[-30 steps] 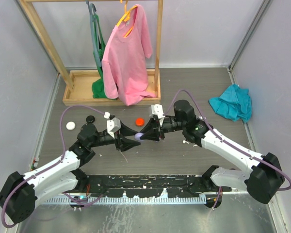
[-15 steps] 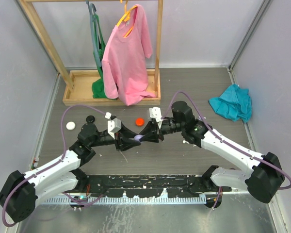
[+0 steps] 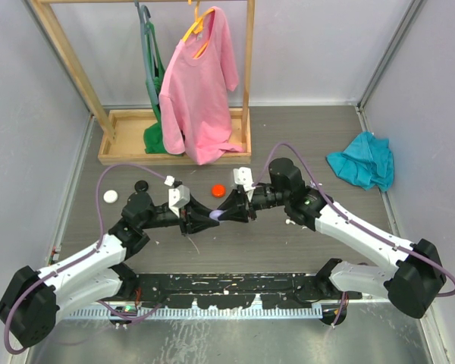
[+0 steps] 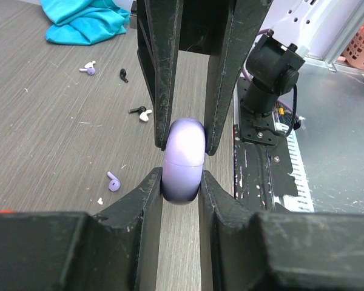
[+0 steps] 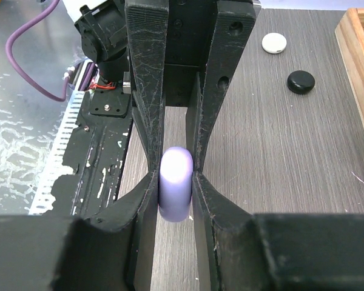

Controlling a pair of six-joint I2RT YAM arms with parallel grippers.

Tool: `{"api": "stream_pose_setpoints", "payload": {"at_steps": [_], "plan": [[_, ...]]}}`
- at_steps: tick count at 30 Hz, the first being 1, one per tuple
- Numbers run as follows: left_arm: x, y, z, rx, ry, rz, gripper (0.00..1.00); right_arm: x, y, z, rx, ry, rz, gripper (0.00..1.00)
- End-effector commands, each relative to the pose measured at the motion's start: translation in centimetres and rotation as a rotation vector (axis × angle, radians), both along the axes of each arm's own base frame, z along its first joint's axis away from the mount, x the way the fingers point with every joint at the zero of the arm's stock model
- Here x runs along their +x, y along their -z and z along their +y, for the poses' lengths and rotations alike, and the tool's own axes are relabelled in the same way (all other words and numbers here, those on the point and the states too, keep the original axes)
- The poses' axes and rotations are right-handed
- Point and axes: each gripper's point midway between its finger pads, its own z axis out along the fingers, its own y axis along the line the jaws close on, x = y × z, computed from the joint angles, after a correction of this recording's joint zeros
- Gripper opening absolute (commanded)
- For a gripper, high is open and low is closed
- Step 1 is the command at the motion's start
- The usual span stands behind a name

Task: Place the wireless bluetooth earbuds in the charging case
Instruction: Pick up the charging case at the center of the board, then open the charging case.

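**Operator:** Arm pose?

**Technician:** Both arms reach inward, forearms low. They meet head-on over the middle of the tabletop (image 3: 303, 133), nearer its near edge.

**Operator:** Gripper state?

**Technician:** The left gripper (image 3: 210, 218) is clamped on one end of the lilac charging case (image 4: 183, 159). The right gripper (image 3: 221, 215) is clamped on the opposite end. The case is closed and held off the tabletop.

**Operator:** Earbud location?

**Technician:** The wireless bluetooth earbuds (image 4: 113, 181) lie loose on the tabletop, scattered between the case and the teal cloth (image 4: 85, 21) toward the right edge.
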Motion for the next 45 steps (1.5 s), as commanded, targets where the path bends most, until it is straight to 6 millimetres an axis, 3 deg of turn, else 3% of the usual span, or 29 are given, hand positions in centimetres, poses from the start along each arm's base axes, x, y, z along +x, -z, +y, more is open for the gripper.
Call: {"api": "stream_pose_setpoints", "payload": {"at_steps": [1,4,6,14,31,45], "plan": [[-0.3,-3.3,-0.1,-0.061,0.031,-0.119,0.08,0.2,-3.2,0.5,0.063,0.003,-0.093,0.01],[-0.3,-3.0,0.1,-0.056,0.024,-0.169,0.00,0.3,-3.4,0.6,0.064,0.011,-0.099,0.08],[-0.2,-2.6,0.4,-0.055,0.009,-0.199,0.00,0.6,-3.7,0.6,0.065,0.030,-0.104,0.25],[0.1,-2.9,1.8,-0.104,-0.093,-0.306,0.00,0.5,-4.0,0.1,0.082,0.060,-0.131,0.51],[0.0,-4.1,2.9,-0.174,-0.162,-0.352,0.00,1.3,-4.0,2.0,0.111,0.120,-0.194,0.60],[-0.6,-3.4,2.9,-0.156,-0.132,-0.356,0.00,3.2,-5.0,1.3,0.101,0.241,-0.240,0.60]]}}
